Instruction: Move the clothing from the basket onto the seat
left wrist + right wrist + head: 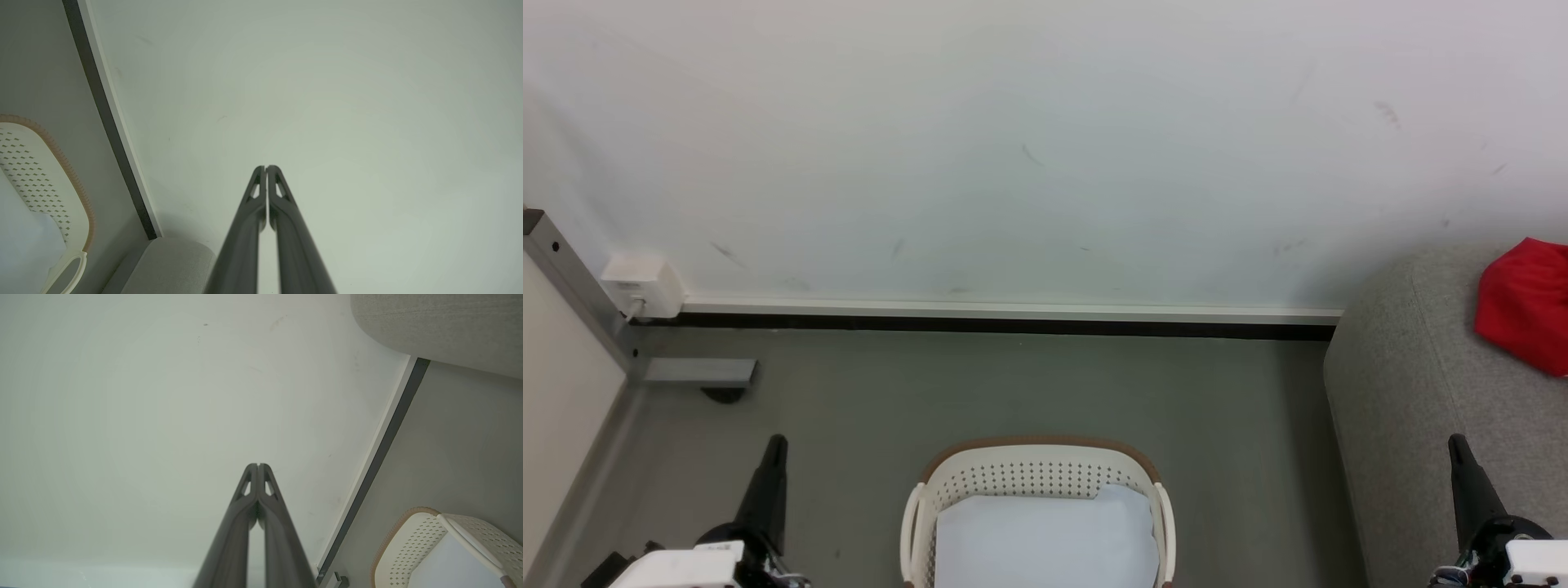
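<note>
Since the bright red soft garment [1527, 306] already lies on the light-grey woven-fabric sofa [1405, 384] at far right, the oval cream-white perforated plastic basket [1037, 445] w/ brown rim shows a pale flat sheet [1045, 539] inside; can't tell if cloth. Basket sits centre, btwn both arms, nearer the left one. Red piece lies up-right of the right gripper [1456, 447], the nearer one. Both it & the left gripper [776, 447] have fingers pressed together, empty.

Clothing [1525, 306] is red, seat [1405, 408] light-grey, basket [1029, 475] cream, perforated, with brown rim.
</note>
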`<state>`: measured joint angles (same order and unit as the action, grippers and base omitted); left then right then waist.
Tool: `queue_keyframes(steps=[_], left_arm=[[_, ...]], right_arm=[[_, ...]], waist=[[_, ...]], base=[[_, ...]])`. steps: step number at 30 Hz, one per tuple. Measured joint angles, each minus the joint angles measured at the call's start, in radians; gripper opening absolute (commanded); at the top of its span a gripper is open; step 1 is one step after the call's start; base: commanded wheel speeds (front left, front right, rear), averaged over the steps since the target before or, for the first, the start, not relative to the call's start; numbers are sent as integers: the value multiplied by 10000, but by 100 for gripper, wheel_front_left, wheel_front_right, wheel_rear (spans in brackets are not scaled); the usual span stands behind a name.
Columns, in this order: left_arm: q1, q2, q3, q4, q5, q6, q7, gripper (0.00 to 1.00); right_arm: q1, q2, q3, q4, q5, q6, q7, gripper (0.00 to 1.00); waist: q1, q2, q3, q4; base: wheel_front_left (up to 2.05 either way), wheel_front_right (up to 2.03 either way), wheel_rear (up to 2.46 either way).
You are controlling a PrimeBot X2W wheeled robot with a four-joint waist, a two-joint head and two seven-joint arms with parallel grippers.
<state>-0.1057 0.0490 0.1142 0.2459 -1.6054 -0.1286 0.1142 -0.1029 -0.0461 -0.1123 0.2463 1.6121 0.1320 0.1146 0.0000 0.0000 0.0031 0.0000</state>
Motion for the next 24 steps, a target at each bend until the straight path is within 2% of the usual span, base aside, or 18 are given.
queue_keyframes(steps=[24], left_arm=[[0, 0, 0, 0, 0, 0, 0, 0]], right_arm=[[-1, 0, 0, -2, -2, 0, 0, 0]], waist=[[0, 0, 0, 0]], base=[[0, 0, 0]])
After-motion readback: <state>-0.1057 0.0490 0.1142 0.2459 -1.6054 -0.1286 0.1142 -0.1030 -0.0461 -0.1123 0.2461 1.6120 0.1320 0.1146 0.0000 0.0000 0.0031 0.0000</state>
